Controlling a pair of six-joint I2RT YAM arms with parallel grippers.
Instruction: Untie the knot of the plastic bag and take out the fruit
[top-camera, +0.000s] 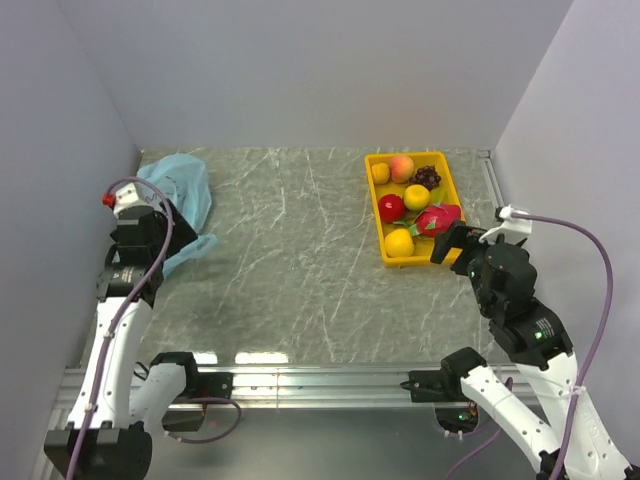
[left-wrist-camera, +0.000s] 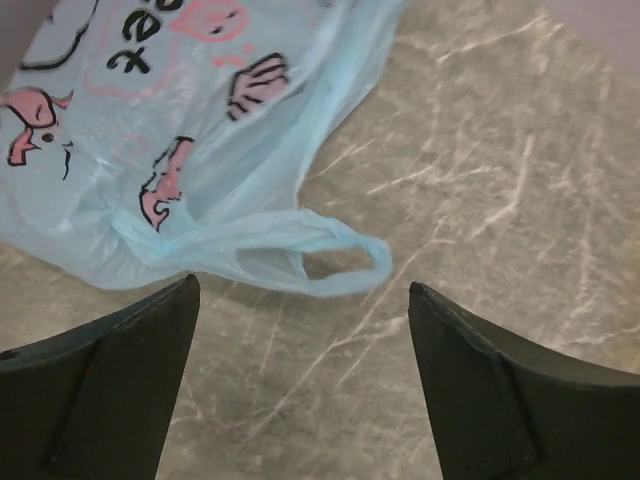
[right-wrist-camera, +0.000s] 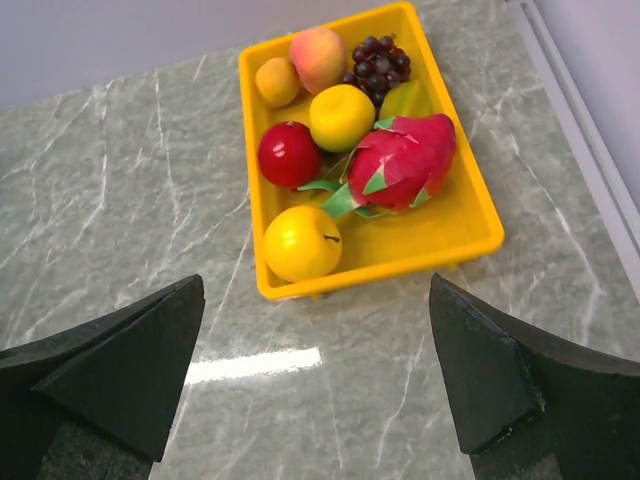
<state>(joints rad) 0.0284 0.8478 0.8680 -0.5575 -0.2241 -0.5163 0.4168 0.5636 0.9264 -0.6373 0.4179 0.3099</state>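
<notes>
- Grey marbled table (top-camera: 300, 260), walls on three sides.
- Plastic bag (top-camera: 180, 190): light blue, lies flat and slack at the far left corner, against the left wall. Pink and black print on its side.
- Yellow tray (right-wrist-camera: 400, 265) at the far right of the table, well apart from the bag.
- Left gripper (left-wrist-camera: 302, 285): released, fingers spread wide, nothing between them, hanging over the bag's near edge.
- Right gripper (right-wrist-camera: 317, 285): released, spread wide, holding nothing, above the table just near of the tray.
- Pink dragon fruit (right-wrist-camera: 405, 160) in the tray's middle, right side.
- Yellow-orange fruit (right-wrist-camera: 301, 242) in the tray's near left corner.
- Red apple (right-wrist-camera: 289, 153) by the left wall; yellow fruit (right-wrist-camera: 341, 116) touching it.
- Peach (right-wrist-camera: 318, 58) at the far end, between the small orange fruit (right-wrist-camera: 277, 80) and the dark grapes (right-wrist-camera: 378, 62).
- Handle loop (left-wrist-camera: 335, 262) of the bag lies open and flat on the table.
</notes>
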